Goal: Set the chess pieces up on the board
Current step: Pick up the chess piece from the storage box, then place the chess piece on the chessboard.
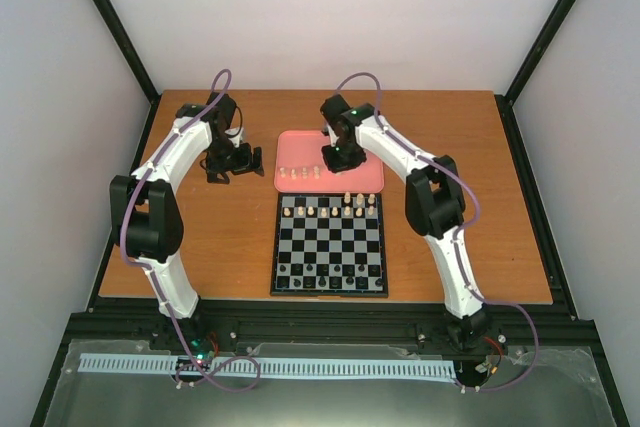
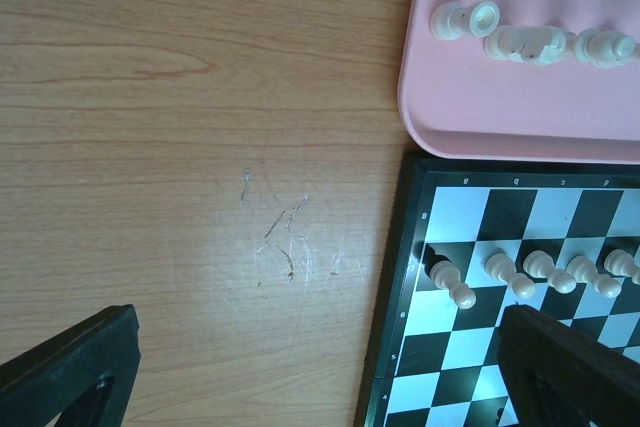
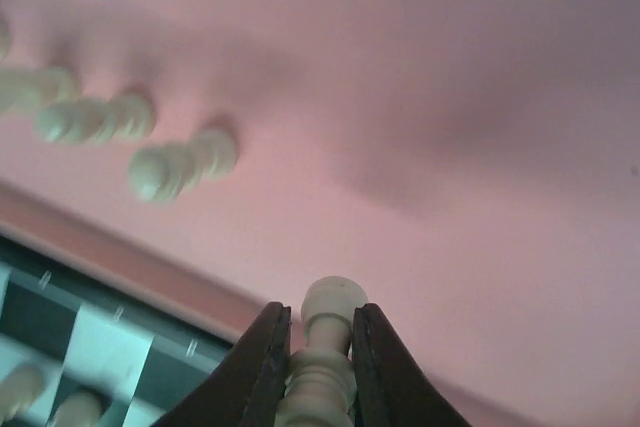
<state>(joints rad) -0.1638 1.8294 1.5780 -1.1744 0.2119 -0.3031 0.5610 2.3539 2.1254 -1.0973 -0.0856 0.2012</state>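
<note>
The black-and-grey chessboard lies at the table's middle front, with cream pieces along its far rows and black pieces on its near row. My right gripper hangs over the pink tray and is shut on a cream chess piece, held between its fingers. Several cream pieces lie on the tray; they also show in the top view. My left gripper is open and empty above bare wood left of the tray. Its fingers are left of the board's corner.
The pink tray touches the board's far edge. Cream pawns stand in a row on the board near my left gripper. Walls enclose the table at the back and sides.
</note>
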